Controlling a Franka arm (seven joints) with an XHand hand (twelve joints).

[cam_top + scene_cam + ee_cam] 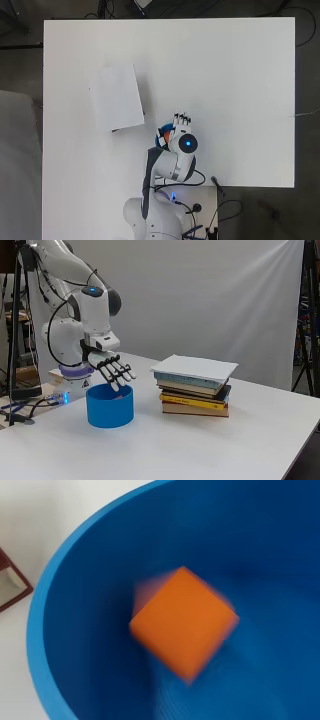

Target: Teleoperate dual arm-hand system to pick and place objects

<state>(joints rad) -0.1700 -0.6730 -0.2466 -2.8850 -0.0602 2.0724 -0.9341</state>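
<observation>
One orange cube is sitting inside the blue round tub – the wrist view looks right down into it and the cube shows up a bit smeared, so I can't tell if it's resting flat on the bottom or not. Up above, the hand hangs just over the tub's rim with its fingers straight, slightly spread and angled downward, holding nothing. From overhead you only catch a sliver of the tub's blue and a bit of orange poking out beside the arm, since the wrist covers most of it. Off to one side of the tub, near but not touching, there's a stack of books with a white sheet or cover on top – looks like a plain white rectangle from above. Everything's on the white table, and the tub sits close to the arm's base.
</observation>
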